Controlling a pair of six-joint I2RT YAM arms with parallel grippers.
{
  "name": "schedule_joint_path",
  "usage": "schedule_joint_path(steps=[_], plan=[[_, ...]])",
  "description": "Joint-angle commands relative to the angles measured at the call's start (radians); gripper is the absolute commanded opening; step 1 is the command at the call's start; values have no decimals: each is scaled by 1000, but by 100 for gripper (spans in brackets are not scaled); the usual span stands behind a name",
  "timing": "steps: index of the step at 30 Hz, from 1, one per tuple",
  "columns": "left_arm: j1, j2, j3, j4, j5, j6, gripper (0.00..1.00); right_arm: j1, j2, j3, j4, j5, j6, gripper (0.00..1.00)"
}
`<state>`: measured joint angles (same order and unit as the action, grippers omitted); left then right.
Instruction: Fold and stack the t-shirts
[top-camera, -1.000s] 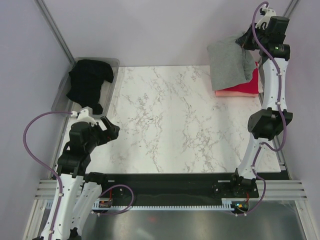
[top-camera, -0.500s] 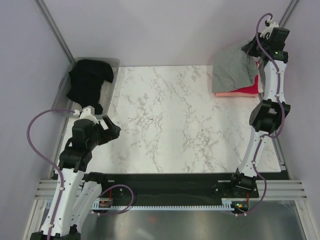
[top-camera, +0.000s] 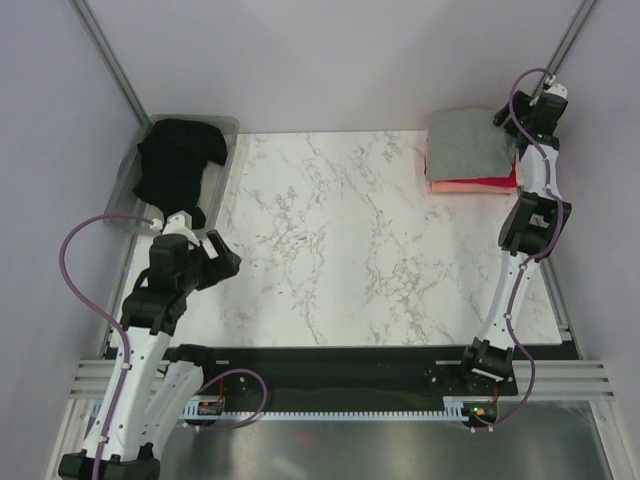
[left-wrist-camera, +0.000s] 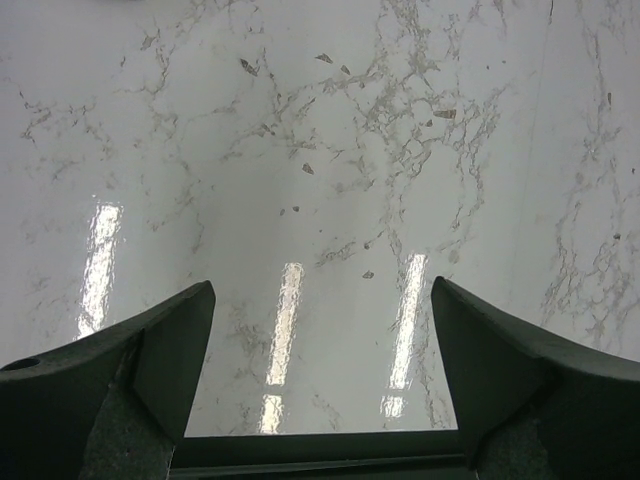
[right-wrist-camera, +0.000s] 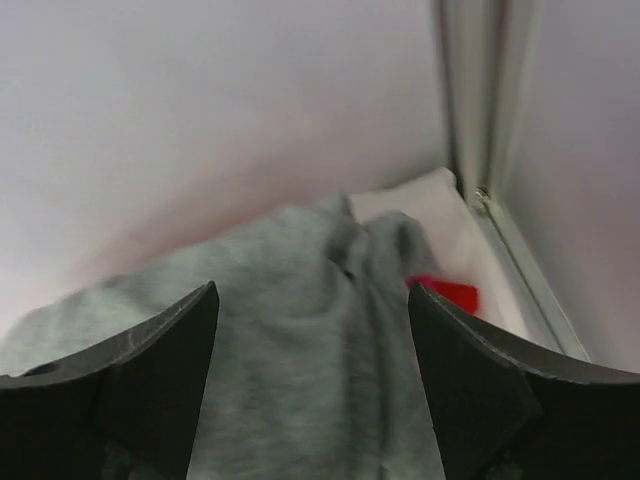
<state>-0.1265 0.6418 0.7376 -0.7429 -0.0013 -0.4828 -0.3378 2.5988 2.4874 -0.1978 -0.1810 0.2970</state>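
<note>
Marble table (top-camera: 340, 230) holds a grey tee (top-camera: 468, 148) atop a red tee (top-camera: 495, 181) and pink tee (top-camera: 460, 186), far right. Both claws gape, pinching nothing: right gripper (right-wrist-camera: 311, 291) over the grey tee, left gripper (left-wrist-camera: 321, 288) over marble.

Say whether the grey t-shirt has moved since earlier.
Yes. The grey t-shirt has settled rightward, flat onto the red t-shirt at the table's far corner.

No writing, label, brand, number or sign could be read in any view. The grey t-shirt (top-camera: 468, 145) showed only plain cloth on its upper face, and the counter (top-camera: 340, 230) bore nothing but marble veining. A small module (top-camera: 207, 407) near the left arm's base was too small for any marking on it to be made out.
</note>
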Motion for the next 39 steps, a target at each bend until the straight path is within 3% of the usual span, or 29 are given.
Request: schedule_joint_path(steps=[1,7,13,18,20,21,24,25,29,34,39], plan=[[2,-1,37,4,-25,-28,96,-3,-11,-21,123,149,36,84],[2,-31,28,5,-32,-33,96,-1,-242,-230,161,343,42,87],[4,-66,14,25,-28,-25,96,-4,-563,-433,84,575,123,93],[5,-114,11,28,-35,-22,96,-3,-940,-688,80,470,249,95],[5,-131,8,28,-35,-20,96,2,-1090,-853,51,329,306,98],[5,-136,9,30,-34,-22,96,12,-1133,-854,40,271,312,98],[7,-134,8,33,-39,-16,97,120,-1282,-985,-50,184,275,98],[8,-131,9,33,-40,-16,97,213,-1318,-1066,-64,155,251,98],[8,-122,8,34,-35,-13,97,457,-1538,-1326,-124,225,293,98],[8,-100,9,34,-34,-13,97,736,-1703,-1694,-124,327,422,98],[8,-93,8,33,-43,-16,97,861,-1790,-1815,-117,365,470,98]])
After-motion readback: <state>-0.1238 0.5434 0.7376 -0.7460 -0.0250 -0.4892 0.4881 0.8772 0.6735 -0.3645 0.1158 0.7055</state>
